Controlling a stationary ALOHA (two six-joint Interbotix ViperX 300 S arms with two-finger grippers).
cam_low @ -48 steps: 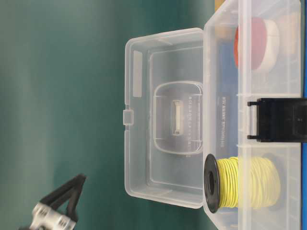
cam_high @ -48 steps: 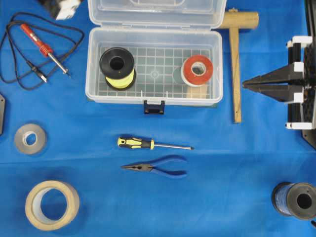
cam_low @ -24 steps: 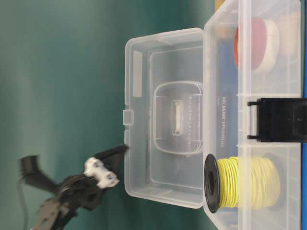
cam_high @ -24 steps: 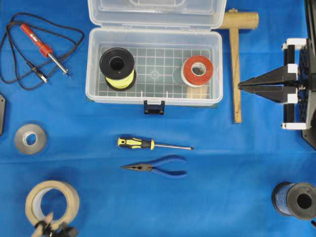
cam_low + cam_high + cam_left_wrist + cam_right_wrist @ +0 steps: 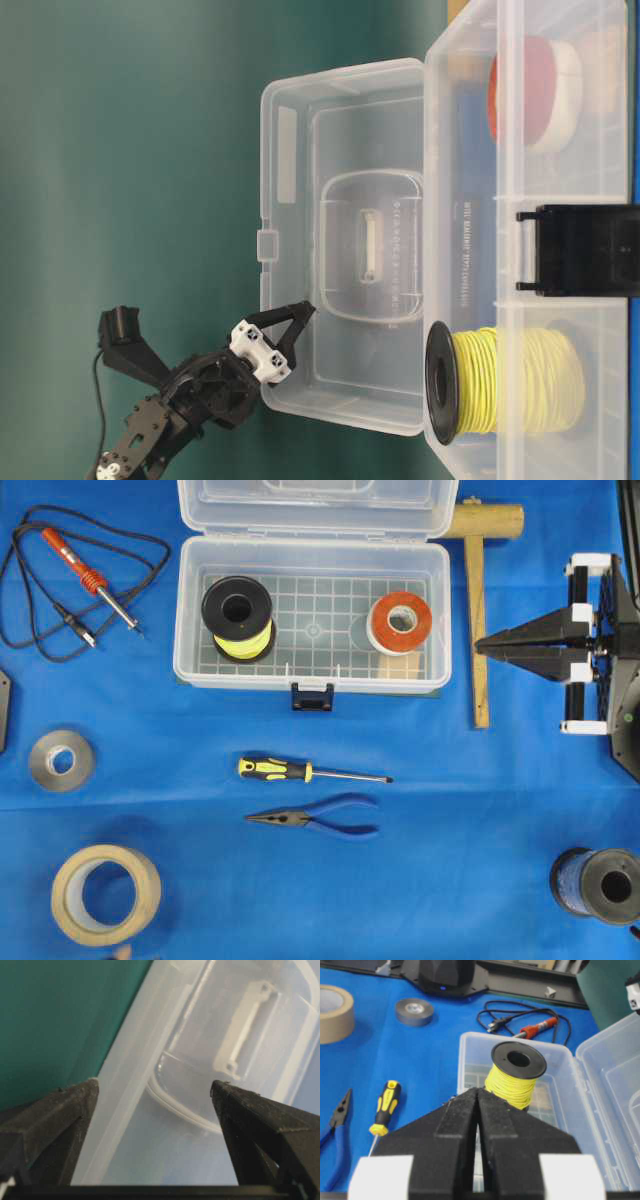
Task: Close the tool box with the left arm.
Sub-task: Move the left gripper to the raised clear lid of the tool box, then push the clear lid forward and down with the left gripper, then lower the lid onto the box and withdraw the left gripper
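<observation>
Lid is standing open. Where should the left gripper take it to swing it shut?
Take the lid by its free top edge, coming from behind. It leans well back on its hinge, and the open left gripper already sits at that rim, so leverage is likely greatest there.

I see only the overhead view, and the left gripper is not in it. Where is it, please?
Observer: In the table-level view the left gripper is near a top corner of the raised lid, on the yellow spool's side.
Operator: Is it open, or already on the lid?
Observer: Open. The left wrist view shows its fingers spread wide, with the lid's rim between them. I cannot tell if it touches.
</observation>
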